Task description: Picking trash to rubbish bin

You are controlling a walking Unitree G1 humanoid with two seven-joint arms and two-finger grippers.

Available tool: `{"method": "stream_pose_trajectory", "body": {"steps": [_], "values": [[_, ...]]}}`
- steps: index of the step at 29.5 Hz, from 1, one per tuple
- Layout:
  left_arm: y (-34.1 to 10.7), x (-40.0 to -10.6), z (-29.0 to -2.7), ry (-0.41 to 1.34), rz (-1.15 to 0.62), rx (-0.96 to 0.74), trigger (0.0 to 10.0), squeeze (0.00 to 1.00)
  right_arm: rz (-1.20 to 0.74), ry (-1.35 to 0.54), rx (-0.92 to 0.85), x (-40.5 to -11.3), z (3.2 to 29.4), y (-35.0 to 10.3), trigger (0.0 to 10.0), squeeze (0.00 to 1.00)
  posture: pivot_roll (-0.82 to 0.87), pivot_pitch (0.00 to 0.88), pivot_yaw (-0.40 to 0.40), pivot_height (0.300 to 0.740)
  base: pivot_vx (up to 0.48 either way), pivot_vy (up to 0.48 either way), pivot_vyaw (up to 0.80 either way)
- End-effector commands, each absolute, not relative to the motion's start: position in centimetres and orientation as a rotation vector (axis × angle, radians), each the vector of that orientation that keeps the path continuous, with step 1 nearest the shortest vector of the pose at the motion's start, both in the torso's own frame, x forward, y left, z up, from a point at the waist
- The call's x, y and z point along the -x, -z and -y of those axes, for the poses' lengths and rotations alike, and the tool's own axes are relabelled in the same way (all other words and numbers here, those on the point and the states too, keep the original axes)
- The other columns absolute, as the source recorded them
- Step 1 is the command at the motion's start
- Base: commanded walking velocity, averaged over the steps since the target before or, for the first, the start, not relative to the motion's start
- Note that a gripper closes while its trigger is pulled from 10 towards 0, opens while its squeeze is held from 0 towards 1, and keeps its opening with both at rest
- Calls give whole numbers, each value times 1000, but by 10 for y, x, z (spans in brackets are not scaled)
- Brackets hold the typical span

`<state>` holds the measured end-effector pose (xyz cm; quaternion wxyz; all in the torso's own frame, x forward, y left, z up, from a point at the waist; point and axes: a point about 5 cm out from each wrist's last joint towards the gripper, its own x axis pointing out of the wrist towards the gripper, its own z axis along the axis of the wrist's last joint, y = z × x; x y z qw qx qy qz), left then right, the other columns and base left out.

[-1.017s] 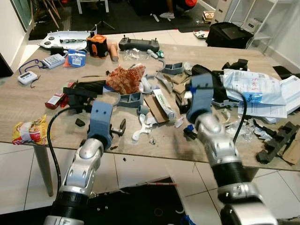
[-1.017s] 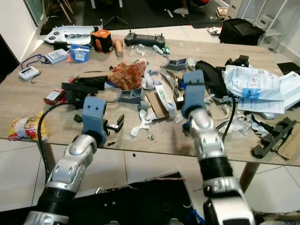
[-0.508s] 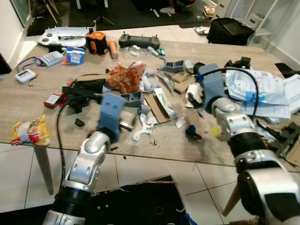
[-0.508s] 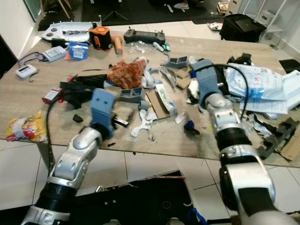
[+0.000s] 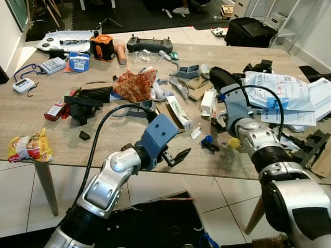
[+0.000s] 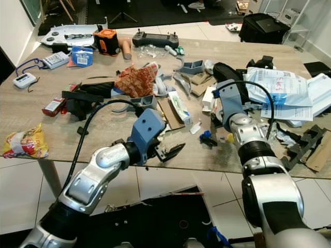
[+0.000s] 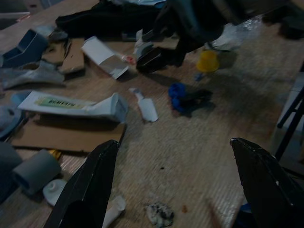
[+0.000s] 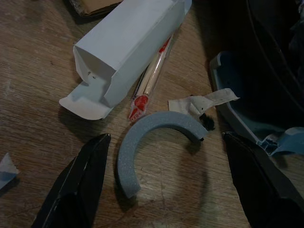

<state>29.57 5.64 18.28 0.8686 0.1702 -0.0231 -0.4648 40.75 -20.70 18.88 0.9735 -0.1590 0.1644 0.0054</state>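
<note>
1. Reaching over the cluttered table [image 5: 31, 111], both arms are at the selecting stage of the clean-up; nothing is held in either gripper.
2. The right gripper [image 8: 166, 190] hovers low over the table's right-centre, fingers spread wide and empty. Between them, in the right wrist view, lies a grey foam arc [image 8: 152, 147], with a torn paper scrap [image 8: 202, 105] touching its far end and an open white carton [image 8: 130, 45] just beyond, a red-printed chopstick sleeve [image 8: 149, 85] tucked against it.
3. The left gripper [image 5: 174, 156] is at the near edge of the table, released and empty, its fingers pointing across the surface toward a small blue piece [image 7: 183, 97] and a yellow cap [image 7: 208, 61]. Nearer it lie a crushed toothpaste box [image 7: 76, 105] on a flat cardboard strip [image 7: 66, 135] and a small white tab [image 7: 147, 108].
4. The rest of the trash is spread across the table: a red patterned wrapper [image 5: 135, 85] near the middle and a yellow snack packet [image 5: 28, 146] at the left edge. A dark object on the floor below the table edge may be the bin, but this cannot be told for sure.
5. Judging by the framing, the foam arc is the likeliest target for the right gripper. The next move calls for lowering the fingers to straddle the arc's band, then closing; the thin curved foam may slide or flex, so a grip across its thicker middle seems safer than at its tip beside the paper scrap.
</note>
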Motion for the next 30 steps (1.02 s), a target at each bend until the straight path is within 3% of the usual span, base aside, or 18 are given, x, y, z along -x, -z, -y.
{"method": "stream_pose_trajectory", "body": {"steps": [1,10,11,12,13,20,30], "values": [[-183,-291,-54,1010,40,-382,10000,0,-395,-11,318,-404,208,-174,10000,0,87,195,0,740,0,0,0],[-185,-289,-52,1023,43,-405,10000,0,-430,-40,324,-402,204,-165,10000,0,90,200,-7,740,0,0,0],[-185,-290,-53,1019,40,-410,10000,0,-445,-53,319,-402,202,-164,7961,0,90,200,-7,740,0,0,0],[-185,-291,-53,1016,39,-415,10000,0,-458,-61,304,-401,201,-162,2353,0,90,200,-7,740,0,0,0],[-185,-292,-54,1014,37,-417,10000,0,-466,-67,290,-401,201,-161,0,0,90,200,-7,740,0,0,0],[-185,-293,-53,1005,36,-427,10000,0,-471,-73,182,-400,198,-159,0,0,90,200,-7,740,0,0,0],[-184,-293,-53,1006,33,-435,10000,0,-473,-84,160,-401,196,-159,0,0,89,199,-9,740,0,0,0]]}}
